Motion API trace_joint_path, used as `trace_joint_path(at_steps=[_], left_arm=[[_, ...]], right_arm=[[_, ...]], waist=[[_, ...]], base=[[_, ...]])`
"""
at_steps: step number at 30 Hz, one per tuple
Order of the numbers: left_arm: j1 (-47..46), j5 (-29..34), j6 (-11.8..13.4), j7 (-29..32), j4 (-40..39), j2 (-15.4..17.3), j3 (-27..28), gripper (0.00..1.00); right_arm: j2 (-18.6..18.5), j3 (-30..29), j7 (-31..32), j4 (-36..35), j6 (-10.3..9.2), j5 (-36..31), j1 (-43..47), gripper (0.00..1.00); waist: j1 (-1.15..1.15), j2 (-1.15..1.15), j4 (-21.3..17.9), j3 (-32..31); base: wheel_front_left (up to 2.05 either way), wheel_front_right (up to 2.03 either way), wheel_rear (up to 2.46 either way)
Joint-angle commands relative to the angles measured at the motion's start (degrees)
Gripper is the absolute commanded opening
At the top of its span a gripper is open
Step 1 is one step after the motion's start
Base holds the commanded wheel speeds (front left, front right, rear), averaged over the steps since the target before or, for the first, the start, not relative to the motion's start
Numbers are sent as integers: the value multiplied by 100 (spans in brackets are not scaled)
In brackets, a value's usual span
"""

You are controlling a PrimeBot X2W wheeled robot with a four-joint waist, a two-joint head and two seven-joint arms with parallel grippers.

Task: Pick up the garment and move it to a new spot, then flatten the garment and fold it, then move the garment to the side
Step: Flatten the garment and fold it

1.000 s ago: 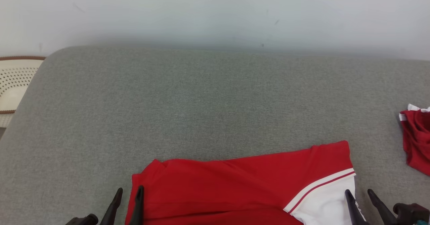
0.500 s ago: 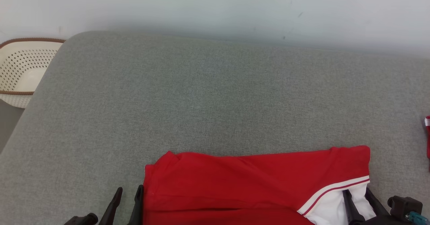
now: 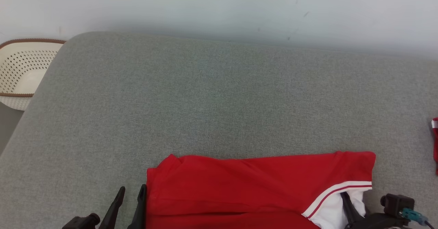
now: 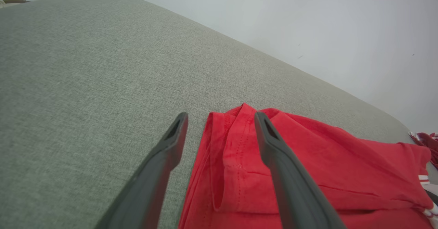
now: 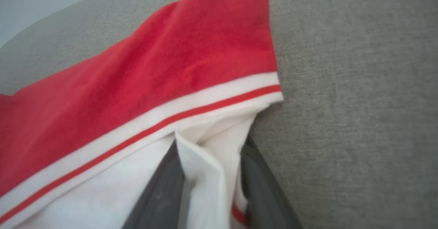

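The garment (image 3: pixel 246 188) is a red shirt with a white, red-striped sleeve band, lying flat at the near edge of the grey cushion (image 3: pixel 205 102). My left gripper (image 3: pixel 132 189) stands open at the shirt's left edge. In the left wrist view the left gripper (image 4: pixel 220 119) has one finger over bare cushion and the other over the red garment (image 4: pixel 308 174). My right gripper (image 3: pixel 356 205) is at the white sleeve on the right. In the right wrist view the right gripper (image 5: pixel 210 147) has a bunched fold of the garment (image 5: pixel 154 78) pinched between its fingers.
A cream perforated basket (image 3: pixel 20 71) sits off the cushion's far left corner. Another red and white cloth (image 3: pixel 435 143) lies at the right edge and is visible as a small patch at the far right of the left wrist view. A pale wall runs behind the cushion.
The head camera shifted early on. My right gripper moved in over the white sleeve and its fingers closed on a fold of it. The left gripper kept its place and stayed open.
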Motion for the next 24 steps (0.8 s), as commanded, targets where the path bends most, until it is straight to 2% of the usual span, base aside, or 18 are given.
trace_joint_path(at_steps=[1, 7, 12, 18, 22, 24], left_arm=[[9, 52, -1, -5, -4, 15, 18, 100], [-3, 32, -1, -5, -10, 11, 26, 100], [18, 43, -1, -5, -26, -6, 53, 100], [81, 54, -1, -4, -39, -44, 71, 100], [117, 61, -1, -4, -33, -74, 73, 100], [144, 47, -1, -5, -15, -87, 84, 100]], right_arm=[[397, 398, 330, 185, 84, 66, 232, 0], [56, 241, 203, 409, 32, 256, -140, 0], [-159, -574, 129, 294, 11, -16, -255, 0], [-235, -1279, 102, 40, 43, -404, -81, 0], [-306, -1569, 100, -213, 47, -624, 22, 0], [-309, -1586, 101, -585, 47, -757, 57, 0]], waist=[[1, 2, -6, 1], [1, 2, -33, -4], [1, 2, -73, -28], [1, 2, -170, -91], [1, 2, -263, -141], [1, 2, -342, -189]], base=[[0, 0, 0], [0, 0, 0], [0, 0, 0], [0, 0, 0], [0, 0, 0], [0, 0, 0]])
